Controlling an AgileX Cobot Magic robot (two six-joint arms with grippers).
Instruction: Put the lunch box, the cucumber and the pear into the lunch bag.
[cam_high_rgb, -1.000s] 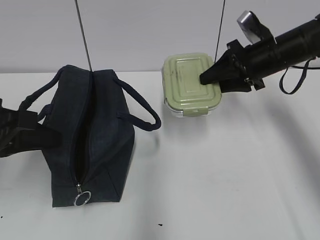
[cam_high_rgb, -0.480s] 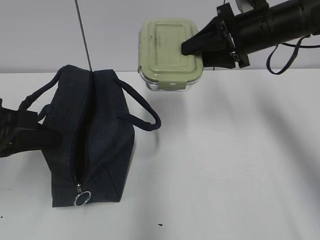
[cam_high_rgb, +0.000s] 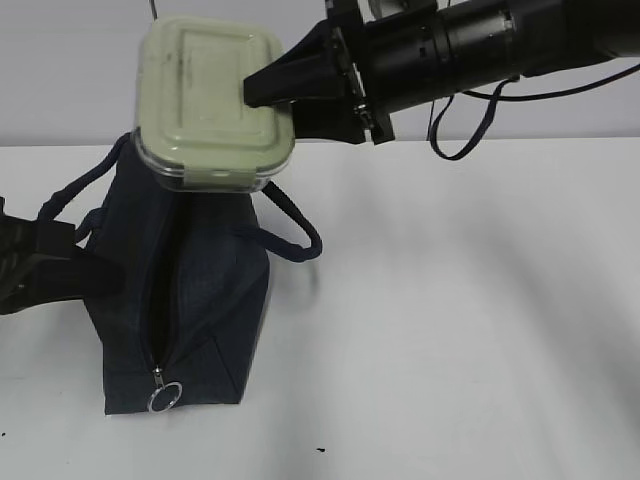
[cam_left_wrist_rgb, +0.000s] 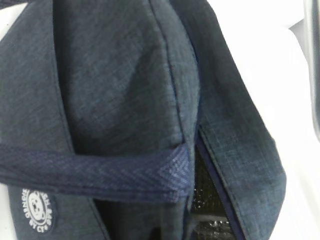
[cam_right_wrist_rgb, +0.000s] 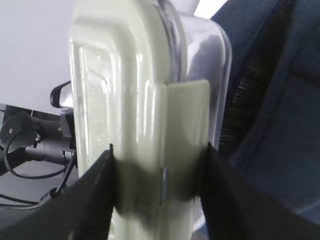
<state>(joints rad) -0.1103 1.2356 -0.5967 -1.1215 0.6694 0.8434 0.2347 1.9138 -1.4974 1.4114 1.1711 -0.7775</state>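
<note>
The lunch box (cam_high_rgb: 205, 95), pale green lid over a clear base, hangs in the air over the far end of the lunch bag (cam_high_rgb: 185, 300). My right gripper (cam_high_rgb: 262, 92) is shut on its right end. In the right wrist view the two black fingers clamp the lunch box (cam_right_wrist_rgb: 125, 100) across lid and base at my right gripper (cam_right_wrist_rgb: 157, 155), with the lunch bag (cam_right_wrist_rgb: 280, 100) behind. The bag's top zipper gapes open. My left gripper (cam_high_rgb: 100, 280) is shut at the bag's left side by its handle. The left wrist view shows only the lunch bag (cam_left_wrist_rgb: 125, 75) and its strap (cam_left_wrist_rgb: 100, 172). Cucumber and pear are out of view.
The silver ring pull (cam_high_rgb: 164, 397) hangs at the bag's near end. The bag's right handle (cam_high_rgb: 295, 225) loops out over the white table (cam_high_rgb: 450, 330). A cable (cam_high_rgb: 465, 125) droops under the right arm. A grey wall stands behind.
My right gripper has carried the lunch box up off the table and leftward, from the back right to above the bag. The bag and my left gripper have stayed put.
</note>
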